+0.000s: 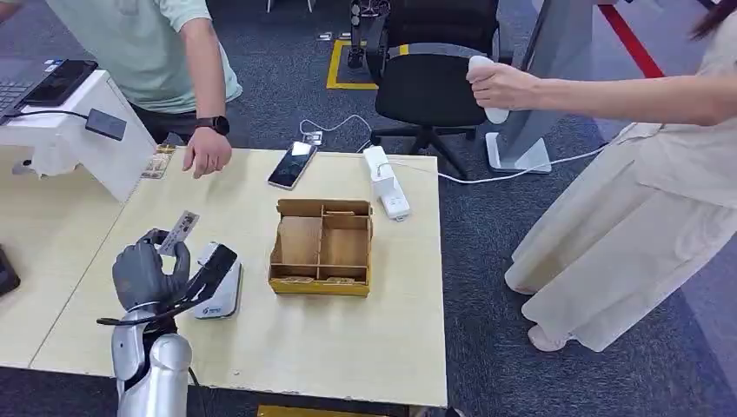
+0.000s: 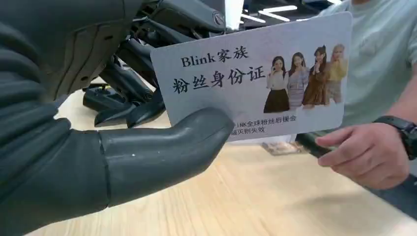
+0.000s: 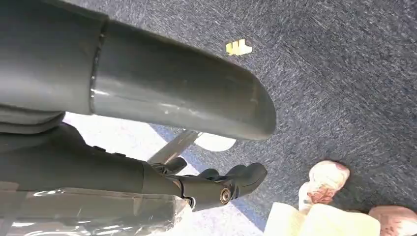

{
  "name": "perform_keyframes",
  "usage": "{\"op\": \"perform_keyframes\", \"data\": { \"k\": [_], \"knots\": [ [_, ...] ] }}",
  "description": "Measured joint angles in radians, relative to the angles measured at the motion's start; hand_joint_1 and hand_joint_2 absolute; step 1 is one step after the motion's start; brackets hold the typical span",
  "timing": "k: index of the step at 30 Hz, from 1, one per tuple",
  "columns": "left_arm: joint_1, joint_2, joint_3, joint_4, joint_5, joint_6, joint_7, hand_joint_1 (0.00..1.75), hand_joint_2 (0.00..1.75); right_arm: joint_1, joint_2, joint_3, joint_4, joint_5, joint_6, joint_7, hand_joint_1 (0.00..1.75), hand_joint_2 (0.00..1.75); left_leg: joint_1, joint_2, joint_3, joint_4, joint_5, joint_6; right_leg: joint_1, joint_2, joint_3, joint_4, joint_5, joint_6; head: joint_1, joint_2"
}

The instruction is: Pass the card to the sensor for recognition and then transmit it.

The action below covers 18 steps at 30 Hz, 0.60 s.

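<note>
While the left hand (image 1: 149, 271) pinches the card (image 1: 179, 231) beside the sensor (image 1: 215, 280), the right hand (image 3: 147, 142) hangs; its fingers seem loose, holding nothing.

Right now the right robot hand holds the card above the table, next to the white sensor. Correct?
Not quite: the left robot hand holds the card, as the head view shows. The rest stands: it is above the table, next to the white sensor.

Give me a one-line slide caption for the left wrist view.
Left hand pinches a printed fan ID card above the wooden table, facing a person's hand.
</note>
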Motion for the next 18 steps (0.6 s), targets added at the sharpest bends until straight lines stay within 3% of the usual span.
{"op": "perform_keyframes", "data": {
  "k": [18],
  "knots": [
    [-0.061, -0.001, 0.000, -0.005, -0.088, -0.002, 0.079, 1.75, 1.75, 0.000, 0.003, 0.034, 0.000, 0.000, 0.011, 0.005, 0.00, 0.00, 0.000, 0.000, -0.001, 0.000, 0.000, 0.000, 0.000, 0.000, -0.001, 0.000, 0.000, 0.000, 0.000, 0.000]
  ]
}}
